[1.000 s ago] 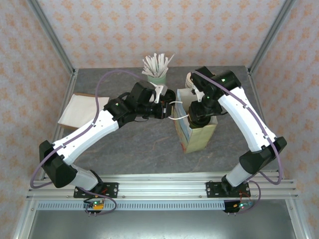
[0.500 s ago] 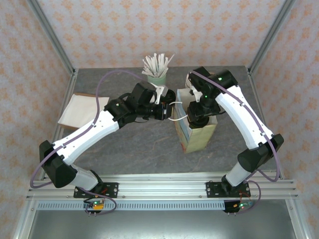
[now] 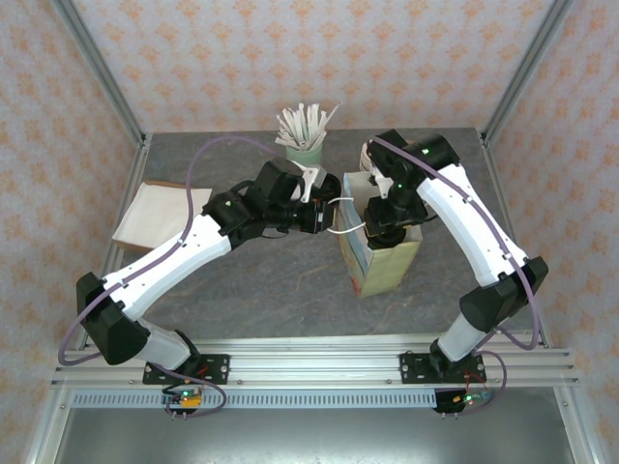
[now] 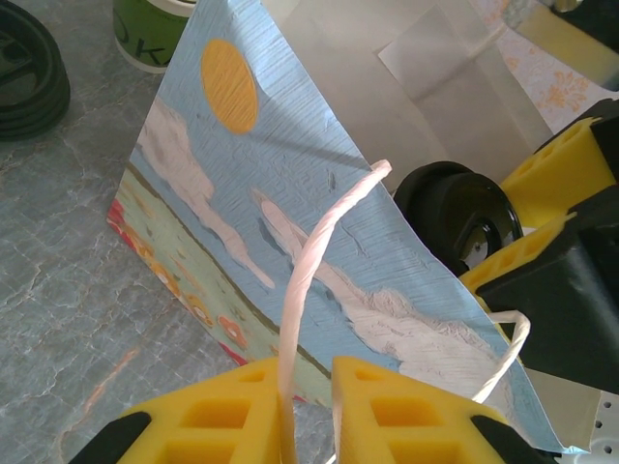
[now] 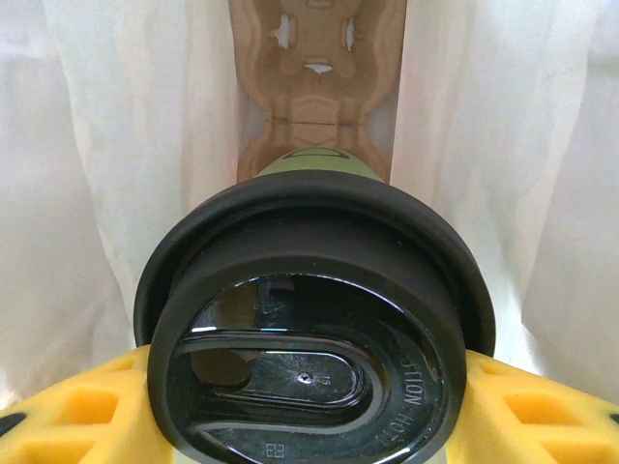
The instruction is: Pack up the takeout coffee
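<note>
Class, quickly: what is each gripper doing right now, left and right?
Left gripper: closed on the bag handle.
Right gripper: holding the takeout coffee inside the bag.

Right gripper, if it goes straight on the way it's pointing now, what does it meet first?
Likely the cardboard cup carrier at the bottom of the paper bag. The right gripper points down into it, jaws on the takeout coffee, whose base would touch first; depth is unclear.
</note>
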Tool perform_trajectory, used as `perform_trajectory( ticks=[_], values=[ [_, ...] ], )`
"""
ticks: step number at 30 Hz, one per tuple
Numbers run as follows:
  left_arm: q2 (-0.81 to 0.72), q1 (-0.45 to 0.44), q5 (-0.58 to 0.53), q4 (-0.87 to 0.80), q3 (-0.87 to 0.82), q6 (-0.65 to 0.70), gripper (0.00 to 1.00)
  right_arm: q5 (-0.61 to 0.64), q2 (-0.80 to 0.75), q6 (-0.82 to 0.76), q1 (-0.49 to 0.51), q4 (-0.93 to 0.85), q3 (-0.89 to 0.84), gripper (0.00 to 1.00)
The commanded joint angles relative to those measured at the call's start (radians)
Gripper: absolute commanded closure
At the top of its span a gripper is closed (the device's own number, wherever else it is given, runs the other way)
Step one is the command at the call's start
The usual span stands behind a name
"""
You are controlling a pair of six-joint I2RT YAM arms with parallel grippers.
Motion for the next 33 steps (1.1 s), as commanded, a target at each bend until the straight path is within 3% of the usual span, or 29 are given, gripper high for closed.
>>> perform_trajectory(
  ticks=[1,33],
  values=[
    [-0.021,-0.009,-0.028,-0.019,0.025,0.019,0.8,0.001,0.01,-0.01,-0.004,-0.048,-0.023,0.43],
    [-0.031,-0.013,-0.035,-0.026,0.014,0.019,0.8,0.01,0.015,0.011,-0.003,0.092,-0.143,0.47]
  ],
)
